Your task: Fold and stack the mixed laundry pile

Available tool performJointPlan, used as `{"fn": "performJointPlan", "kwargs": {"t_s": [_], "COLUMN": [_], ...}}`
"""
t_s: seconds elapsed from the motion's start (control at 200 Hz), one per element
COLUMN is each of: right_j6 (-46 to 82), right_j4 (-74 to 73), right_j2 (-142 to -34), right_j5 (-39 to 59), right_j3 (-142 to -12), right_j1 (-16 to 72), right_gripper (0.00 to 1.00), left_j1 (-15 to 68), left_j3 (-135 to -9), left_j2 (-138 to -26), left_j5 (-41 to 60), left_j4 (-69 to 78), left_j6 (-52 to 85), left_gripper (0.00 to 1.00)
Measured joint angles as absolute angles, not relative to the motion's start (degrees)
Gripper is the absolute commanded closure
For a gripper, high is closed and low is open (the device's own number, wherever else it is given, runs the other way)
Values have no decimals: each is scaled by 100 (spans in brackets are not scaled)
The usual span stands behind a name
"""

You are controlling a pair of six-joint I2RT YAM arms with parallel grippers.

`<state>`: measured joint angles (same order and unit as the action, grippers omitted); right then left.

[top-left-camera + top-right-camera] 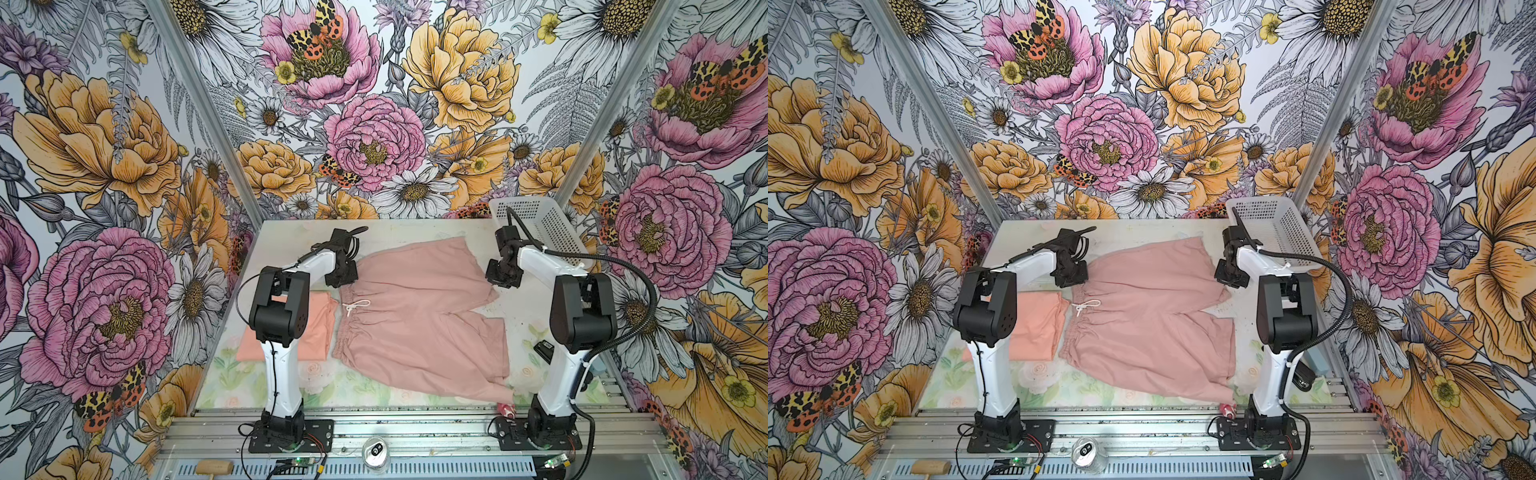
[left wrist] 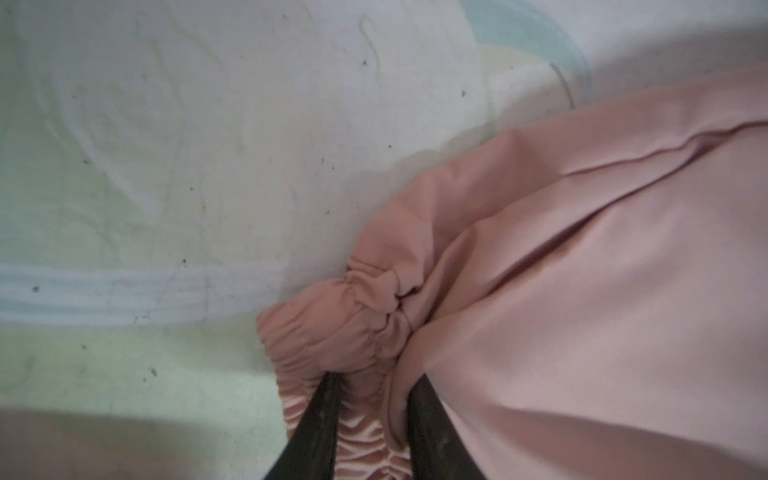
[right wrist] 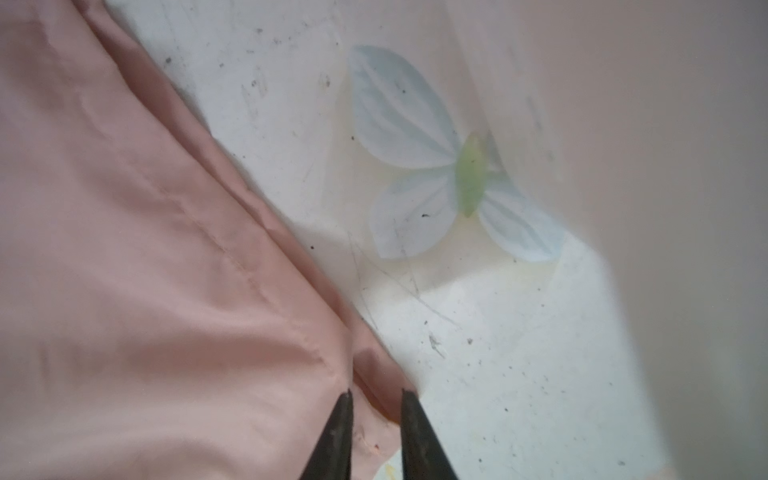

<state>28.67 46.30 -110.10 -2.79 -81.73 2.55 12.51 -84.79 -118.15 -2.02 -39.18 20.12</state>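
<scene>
Now pink drawstring shorts (image 1: pixel 419 316) lie across our desk (image 1: pixel 415 232).
Our left jaws pinch the gathered waistband (image 2: pixel 324 336); our right jaws stand narrowly parted over a hem (image 3: pixel 374 365).

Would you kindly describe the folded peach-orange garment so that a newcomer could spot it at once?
Look at the pale floral table between the two arms. On its left side, partly hidden by the left arm, lies the peach-orange garment, folded flat. Unlike the larger dusty-pink shorts beside it, it is orange-toned, with no drawstring or gathered waistband.
</scene>
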Motion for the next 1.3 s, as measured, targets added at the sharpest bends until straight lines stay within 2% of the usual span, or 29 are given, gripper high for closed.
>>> {"fn": "performJointPlan", "kwargs": {"t_s": [0.175, 0.5, 0.746, 0.861, 1.021, 1.301], "right_j6": [2912, 3109, 3437, 3586, 3712, 3804], "right_j4": [4646, 4593, 4703, 4700, 4652, 4635], "right_j2": [-10770, -10617, -8921, -8525, -8947, -9883], "right_j5": [-119, 390, 644, 784, 797, 613], "right_j3": [-8145, -7192, -5822, -5310, -4821, -5867], "right_j1": [360, 1085, 1485, 1553, 1581, 1201], "right_gripper": [73, 71, 70, 70, 70, 70], "left_j1": [1317, 1863, 2694, 2897, 2923, 2792], "left_j3": [-8482, -8180, -6890, -6434, -6143, -6665], "left_j2": [-11705, -10486, -9717, -9655, -9730, -10534], "left_j5": [-202, -176, 49, 113, 167, 390], "left_j4": [-4056, -4204, -4250, -4309, -4274, -3964], "left_j6": [2010, 2104, 2423, 2591, 2733, 2759], "left_gripper": [47, 44, 44, 44, 46, 48]}}
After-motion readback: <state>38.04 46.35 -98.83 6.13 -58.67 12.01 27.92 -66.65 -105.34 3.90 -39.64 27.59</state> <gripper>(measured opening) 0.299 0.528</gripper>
